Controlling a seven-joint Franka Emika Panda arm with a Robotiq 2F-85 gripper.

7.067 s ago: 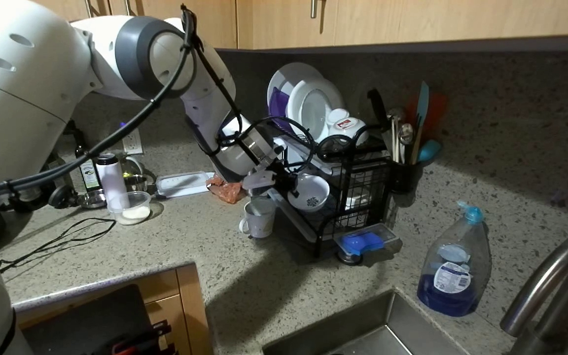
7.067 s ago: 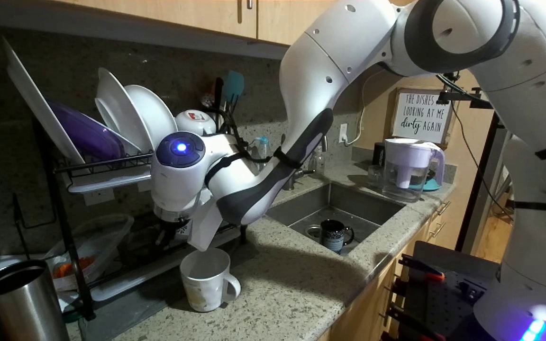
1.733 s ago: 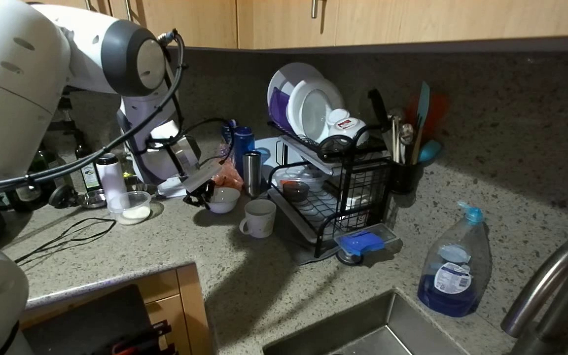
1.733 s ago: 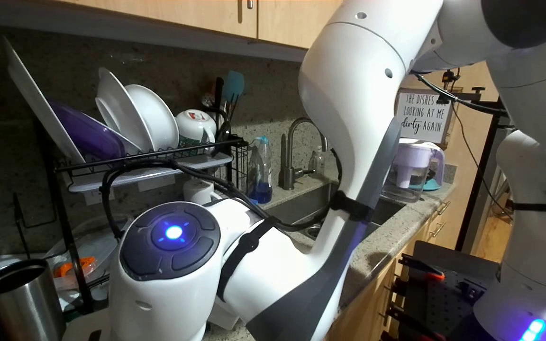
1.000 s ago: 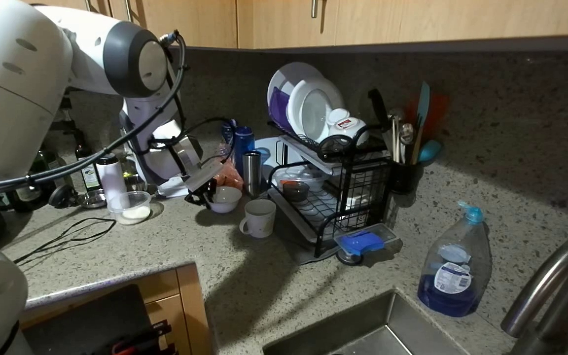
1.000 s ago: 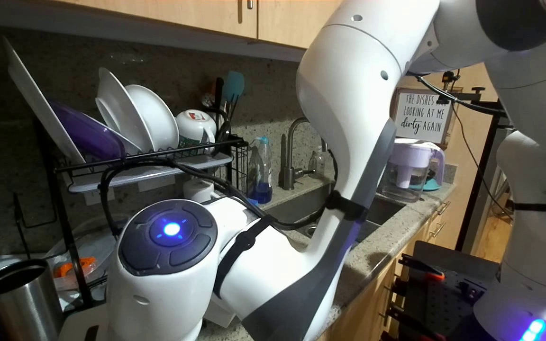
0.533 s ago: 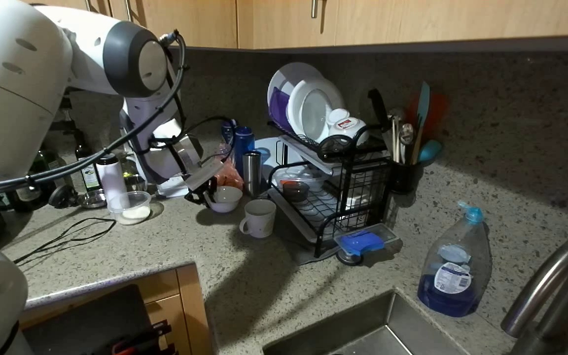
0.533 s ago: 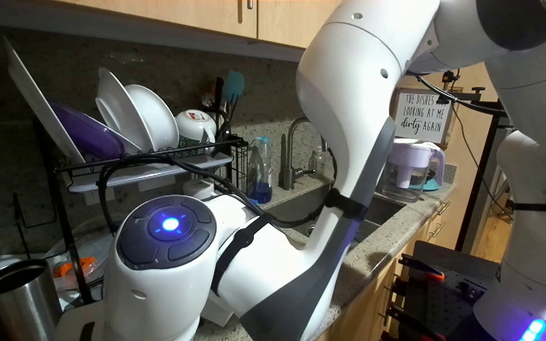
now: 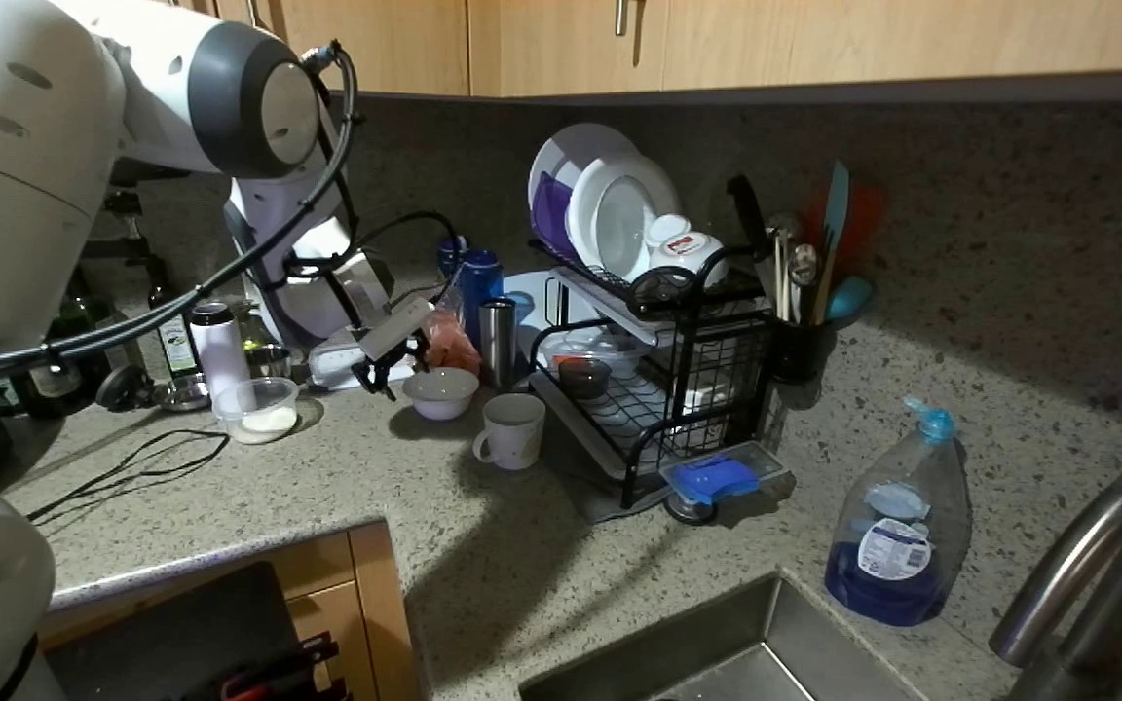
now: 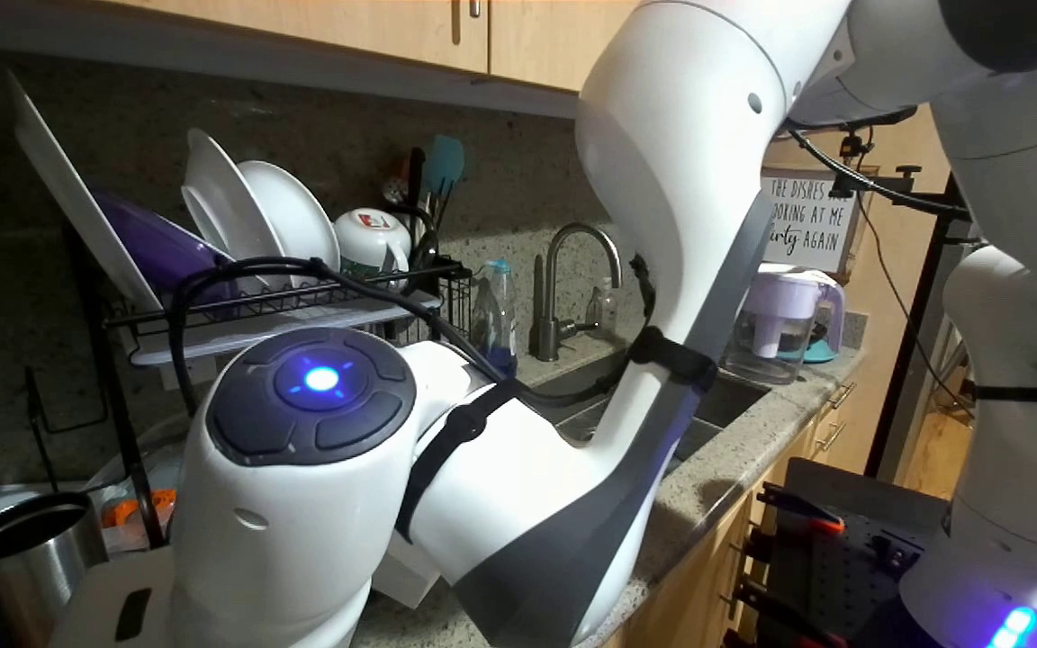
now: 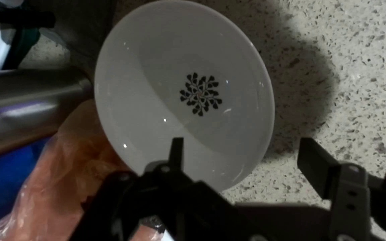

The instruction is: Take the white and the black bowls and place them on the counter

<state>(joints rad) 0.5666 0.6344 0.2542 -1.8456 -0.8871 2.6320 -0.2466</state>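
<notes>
The white bowl (image 9: pixel 440 392) stands upright on the speckled counter (image 9: pixel 327 487), left of the mug. In the wrist view I look into this white bowl (image 11: pixel 213 60), a dark leaf pattern at its bottom. My gripper (image 11: pixel 241 144) is open: one finger overlaps the bowl in this view, the other shows over bare counter, and nothing is clasped. In an exterior view the gripper (image 9: pixel 378 382) hangs just left of the bowl's rim. A dark bowl, the black one, (image 9: pixel 583 377) sits on the dish rack's lower tier. My arm hides bowls and gripper in an exterior view.
A mug (image 9: pixel 512 431) stands between the white bowl and the black dish rack (image 9: pixel 631 458). Behind the bowl are a steel tumbler (image 9: pixel 498 343) and an orange plastic bag (image 9: pixel 451 343). A clear tub (image 9: pixel 257 409) stands to the left; the sink (image 9: pixel 717 643) is in front.
Seven seconds ago the white bowl was at the rack, by my gripper; now it rests on the counter. Within the last second my jaws have opened and risen slightly away from its rim.
</notes>
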